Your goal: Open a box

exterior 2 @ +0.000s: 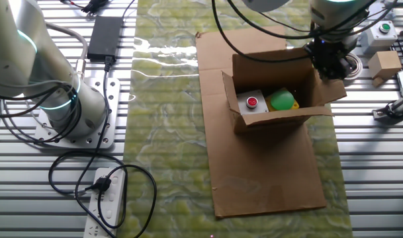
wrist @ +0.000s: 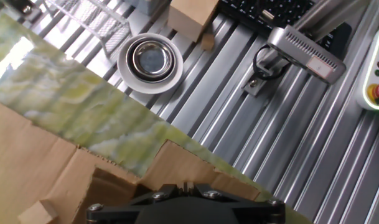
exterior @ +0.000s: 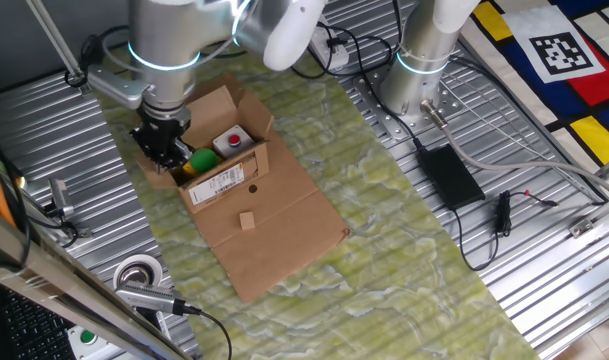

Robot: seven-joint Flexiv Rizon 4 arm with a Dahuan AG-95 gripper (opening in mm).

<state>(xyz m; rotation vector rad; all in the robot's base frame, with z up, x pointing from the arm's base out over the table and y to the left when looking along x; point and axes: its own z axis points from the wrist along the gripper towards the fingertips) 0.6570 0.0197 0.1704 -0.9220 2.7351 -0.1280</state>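
Observation:
The box [exterior: 224,180] is a small brown carton with a white barcode label on its side. It stands on a flat cardboard sheet with its top flaps spread open. Inside lie a green object [exterior: 204,160] and a white unit with a red button [exterior: 232,140]. The box also shows in the other fixed view [exterior 2: 274,118]. My gripper [exterior: 164,150] is at the box's outer side flap [exterior 2: 328,92], low over it [exterior 2: 330,66]. In the hand view my gripper [wrist: 185,185] shows its fingers close together, with brown cardboard just beyond them.
The large flat cardboard sheet [exterior: 274,235] lies on a green mat, with a small cardboard block [exterior: 246,221] on it. Nested round bowls [exterior: 136,272] and a small carton [exterior 2: 385,65] sit near the gripper. A second arm's base [exterior: 419,70], a power adapter [exterior: 449,175] and cables lie beyond.

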